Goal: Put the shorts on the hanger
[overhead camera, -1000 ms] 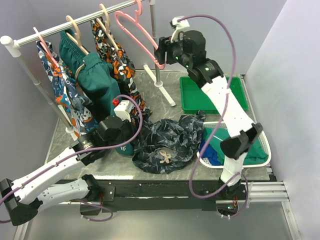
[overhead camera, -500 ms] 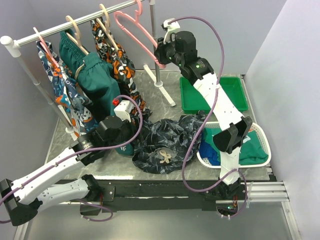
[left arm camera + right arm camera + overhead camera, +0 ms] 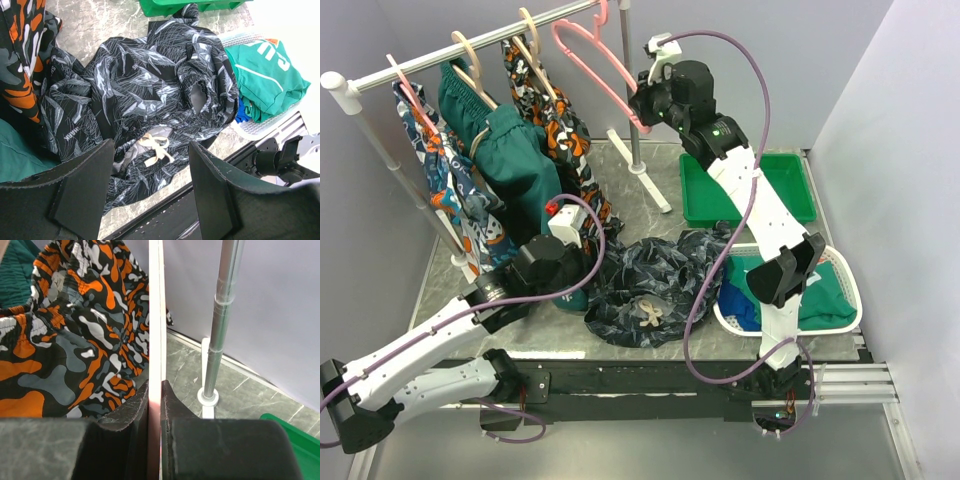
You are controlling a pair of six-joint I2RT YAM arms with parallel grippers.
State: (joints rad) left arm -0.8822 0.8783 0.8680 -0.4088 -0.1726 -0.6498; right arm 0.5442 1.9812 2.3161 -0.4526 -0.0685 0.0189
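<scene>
While the right gripper (image 3: 155, 390) sits up at the clothes rail, its two black fingers (image 3: 125, 412) are pinched narrow on the thin bar of the large pink plastic clothes hanger (image 3: 155, 315), which runs straight up out of the jaws. The hanger's hook is over the white rail, up and to the left of that gripper in the top view. Left of the clamped bar hang the orange, grey and white camouflage shorts (image 3: 75, 340). To its right stands the grey metal rack pole (image 3: 225, 300), apart from the fingers, with its foot on the marble-look table (image 3: 185, 365).

The left gripper (image 3: 150, 187) is well above the table, jaws spread wide, holding nothing. The dark navy-grey shorts with the pale leafy print (image 3: 150, 95) lie crumpled just ahead of and below the open fingers, not touched by them as far as the wrist view shows. The white drawstring knot (image 3: 156, 147) sits between the two fingertips in that view. Beyond the shorts to the right is a white plastic basket (image 3: 250, 131) with a green garment (image 3: 265, 75) in it. A green plastic tray (image 3: 165, 6) lies past the shorts' far edge. The shorts are well apart from the hanger.
</scene>
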